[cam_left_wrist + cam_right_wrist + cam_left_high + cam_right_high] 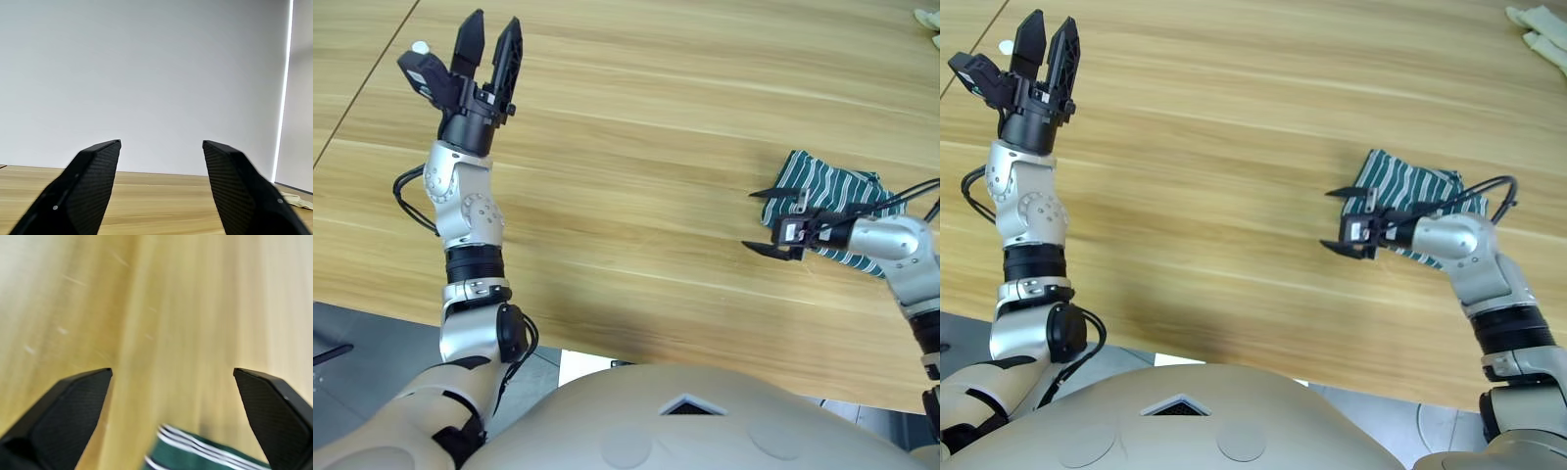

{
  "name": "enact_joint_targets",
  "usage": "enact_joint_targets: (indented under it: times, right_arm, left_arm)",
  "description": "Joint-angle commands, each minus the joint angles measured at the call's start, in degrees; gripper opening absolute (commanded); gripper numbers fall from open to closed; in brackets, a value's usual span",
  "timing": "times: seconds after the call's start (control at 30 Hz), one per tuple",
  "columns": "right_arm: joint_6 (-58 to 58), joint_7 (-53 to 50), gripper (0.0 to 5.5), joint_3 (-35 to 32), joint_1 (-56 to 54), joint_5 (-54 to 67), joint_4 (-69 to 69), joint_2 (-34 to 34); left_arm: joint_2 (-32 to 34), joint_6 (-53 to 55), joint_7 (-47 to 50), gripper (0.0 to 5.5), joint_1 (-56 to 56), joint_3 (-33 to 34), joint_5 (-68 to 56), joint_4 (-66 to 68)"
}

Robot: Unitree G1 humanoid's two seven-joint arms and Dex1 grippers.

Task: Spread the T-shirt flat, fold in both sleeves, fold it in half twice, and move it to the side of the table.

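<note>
1. The T-shirt (834, 184), dark green with thin white stripes, lies as a small folded bundle on the table (636, 147), towards the robot's right.
2. The right gripper (749, 220) hangs just beside the T-shirt, on the side facing the middle of the table. Its forearm crosses over the near part of the cloth.
3. Its two black fingers (73, 396) are spread wide and clasp nothing. In the right wrist view a striped edge of the T-shirt shows low between them. Whether any part of the gripper touches the cloth, I cannot tell.
4. The left gripper (494, 20) is well apart from the T-shirt, far out to the robot's left, raised on an upright forearm with its tips pointing away from the robot.
5. Its fingers (83, 186) stand parted with nothing between them.
6. The table is light wood with long grain running across it. A dark seam (372, 78) cuts diagonally through it, far from the T-shirt on the left.
7. A pale cloth (1538, 29) lies beyond the T-shirt, at the far right corner.
8. Past the table's far edge rises a plain white wall (146, 63) with a bright vertical strip (289, 73).
9. Grey floor (362, 343) shows below the table's near edge.
</note>
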Motion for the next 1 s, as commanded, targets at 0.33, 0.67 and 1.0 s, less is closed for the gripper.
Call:
enact_joint_targets:
  times: [0.33,0.67,1.0]
  right_arm:
    - [1.4,-8.8,4.6,1.3,-14.3,-12.0,26.7,0.5]
    - [4.7,-23.1,4.6,1.2,-28.5,-16.9,46.3,3.6]
    - [7.4,-44.4,4.6,-1.7,-44.5,-16.7,59.7,14.4]
  left_arm:
    - [-0.1,0.5,0.3,3.12,-0.5,-0.9,0.8,-0.2]
    - [-0.5,-0.4,0.2,3.12,-0.2,-1.1,1.4,0.8]
    - [-1.1,-1.7,0.4,3.12,-0.3,-0.7,1.7,2.6]
